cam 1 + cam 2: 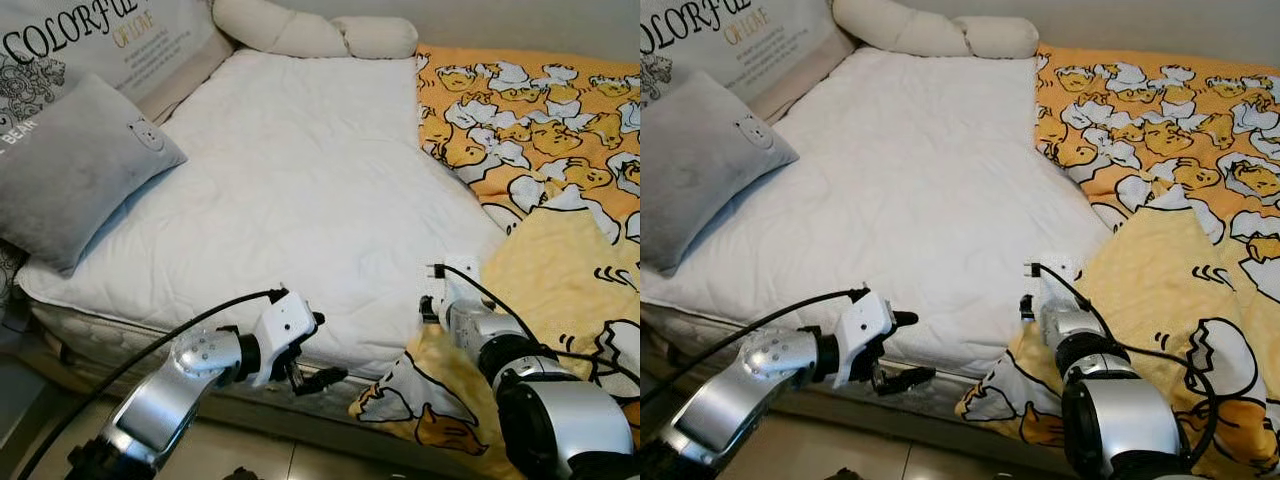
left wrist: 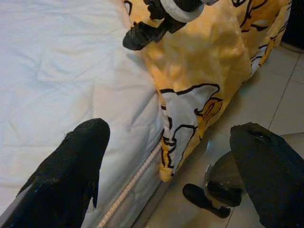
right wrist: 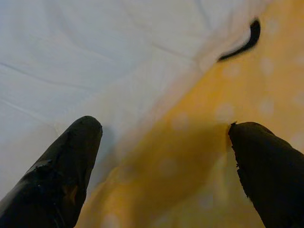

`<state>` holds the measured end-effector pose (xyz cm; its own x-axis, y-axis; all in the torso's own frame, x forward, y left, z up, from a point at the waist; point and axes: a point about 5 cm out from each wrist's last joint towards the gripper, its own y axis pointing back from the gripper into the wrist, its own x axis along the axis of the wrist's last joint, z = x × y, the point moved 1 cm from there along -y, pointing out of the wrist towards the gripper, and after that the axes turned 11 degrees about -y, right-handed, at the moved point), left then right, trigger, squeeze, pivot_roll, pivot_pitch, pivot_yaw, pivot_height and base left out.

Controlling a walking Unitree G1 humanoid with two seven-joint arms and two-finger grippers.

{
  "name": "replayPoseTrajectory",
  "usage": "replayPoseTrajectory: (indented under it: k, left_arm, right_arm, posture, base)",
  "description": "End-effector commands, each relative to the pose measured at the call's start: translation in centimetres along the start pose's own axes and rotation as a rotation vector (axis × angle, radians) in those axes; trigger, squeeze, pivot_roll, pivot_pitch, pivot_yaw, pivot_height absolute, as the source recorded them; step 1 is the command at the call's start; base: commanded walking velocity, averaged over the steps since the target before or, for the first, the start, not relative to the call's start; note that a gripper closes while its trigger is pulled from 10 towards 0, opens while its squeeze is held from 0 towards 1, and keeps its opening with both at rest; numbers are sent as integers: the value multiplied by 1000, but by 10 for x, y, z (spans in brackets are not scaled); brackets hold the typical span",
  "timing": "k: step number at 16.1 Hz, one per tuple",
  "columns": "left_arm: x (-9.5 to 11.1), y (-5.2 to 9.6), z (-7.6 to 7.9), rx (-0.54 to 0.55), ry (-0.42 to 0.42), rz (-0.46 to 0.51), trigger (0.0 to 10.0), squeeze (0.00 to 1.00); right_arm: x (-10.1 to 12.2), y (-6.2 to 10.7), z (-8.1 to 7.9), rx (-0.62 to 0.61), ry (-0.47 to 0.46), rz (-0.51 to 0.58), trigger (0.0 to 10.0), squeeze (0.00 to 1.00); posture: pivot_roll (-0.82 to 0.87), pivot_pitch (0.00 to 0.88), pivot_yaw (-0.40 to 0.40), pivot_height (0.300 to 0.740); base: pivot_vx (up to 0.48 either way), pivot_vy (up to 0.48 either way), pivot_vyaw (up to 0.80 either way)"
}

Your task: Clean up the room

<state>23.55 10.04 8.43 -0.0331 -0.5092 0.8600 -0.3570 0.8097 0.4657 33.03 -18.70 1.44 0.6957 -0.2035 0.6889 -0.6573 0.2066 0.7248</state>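
R gripper (image 3: 161,142) had fingers spread, tips over yellow duck blanket (image 1: 560,270) edge where it met white mattress (image 1: 300,190). L gripper (image 1: 312,370) spread too, by mattress side, blanket corner hanging just beyond. Grey pillow (image 1: 75,165) well off past L arm.

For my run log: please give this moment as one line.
right hand open over yellow blanket edge | left hand open beside mattress

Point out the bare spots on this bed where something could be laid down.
The free patch is the white mattress pad, between the grey pillow and the yellow blanket. The right side is crowded, with the blanket bunched and the right pincer on its edge.
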Motion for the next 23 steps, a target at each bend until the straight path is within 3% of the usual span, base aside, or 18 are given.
replayPoseTrajectory:
  k: [1,3,4,6,8,23]
  left_arm:
    - [1,4,-1,10,0,-1,10000,0]
    - [-1,5,0,8,-1,-8,10000,0]
    - [0,6,1,11,1,-9,10000,0]
    - [2,10,4,12,2,-9,10000,0]
    - [0,13,6,4,2,-16,10000,0]
    - [2,8,4,-2,-15,-10,10000,0]
  right_arm:
    - [0,0,-1,12,-35,-27,10000,0]
    - [-3,0,0,20,-43,-39,9882,0]
    - [-6,-1,2,17,-45,-46,6275,0]
    - [-8,-1,5,8,-47,-50,2235,0]
    - [-9,-1,4,15,-54,-50,0,0]
    - [-20,-3,9,12,-84,-70,0,0]
  posture:
    - [36,63,14,740]
    - [45,76,8,740]
    - [60,93,1,740]
    - [75,116,4,740]
    - [75,120,9,740]
    - [32,43,30,740]
  base:
    - [0,0,0]
    - [0,0,0]
    - [0,0,0]
    - [0,0,0]
    - [0,0,0]
    - [0,0,0]
